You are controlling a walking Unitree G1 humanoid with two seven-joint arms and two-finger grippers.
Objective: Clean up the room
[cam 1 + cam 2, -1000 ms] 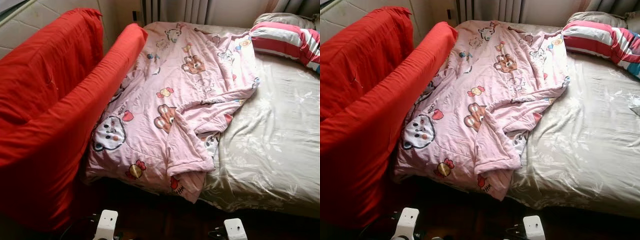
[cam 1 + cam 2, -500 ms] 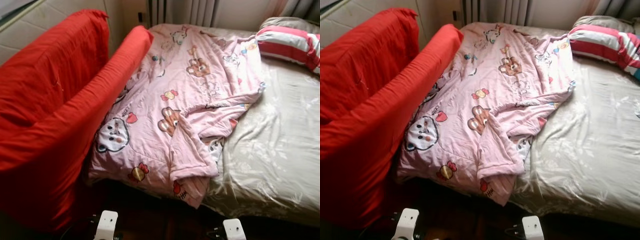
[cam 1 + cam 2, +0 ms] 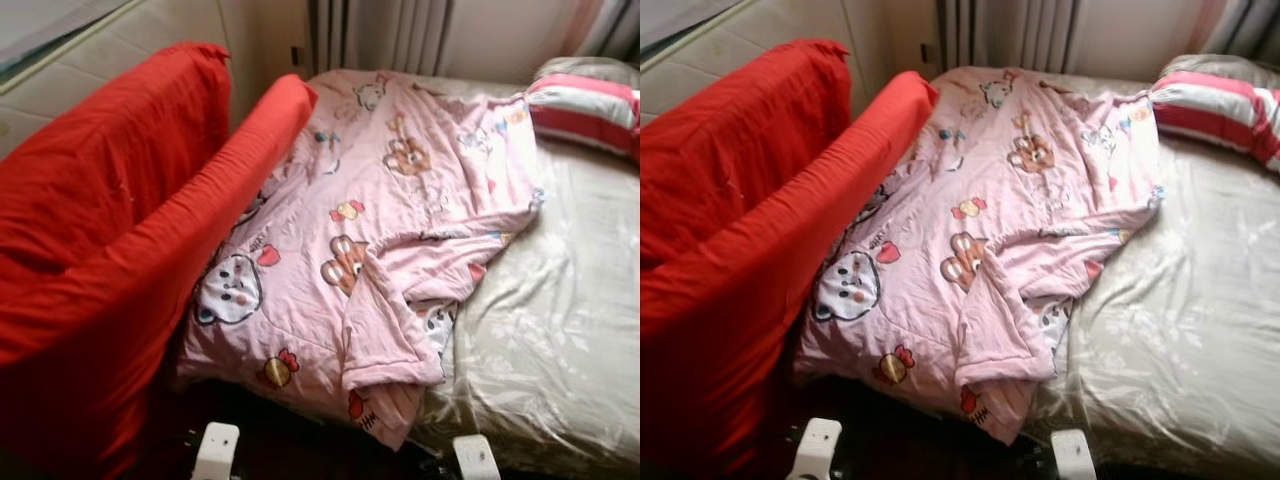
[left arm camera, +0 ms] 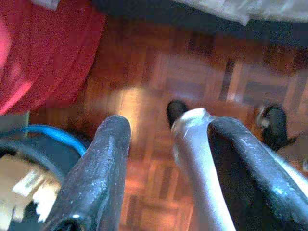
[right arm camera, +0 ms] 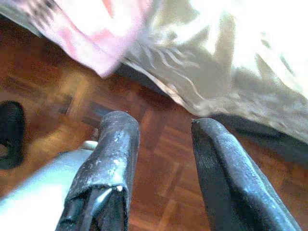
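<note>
A rumpled pink quilt (image 3: 390, 230) with cartoon animal prints lies across the left half of the bed, one corner folded back and its lower edge hanging over the bed's near side. The beige sheet (image 3: 560, 330) covers the right half. A red-and-white striped pillow (image 3: 585, 110) rests at the far right. My left gripper (image 4: 166, 134) hangs low over the parquet floor, fingers apart and empty. My right gripper (image 5: 161, 127) hangs by the bed's edge, open and empty, with the quilt's hanging corner (image 5: 96, 33) beyond it.
A red sofa (image 3: 110, 250) stands against the bed's left side, its armrest touching the quilt. Curtains are behind the bed. Dark parquet floor (image 4: 159, 72) lies between me and the bed.
The whole view has shifted: the bed and sofa sit lower and a little right in the picture, with more of the back wall showing. The quilt itself has not moved.
</note>
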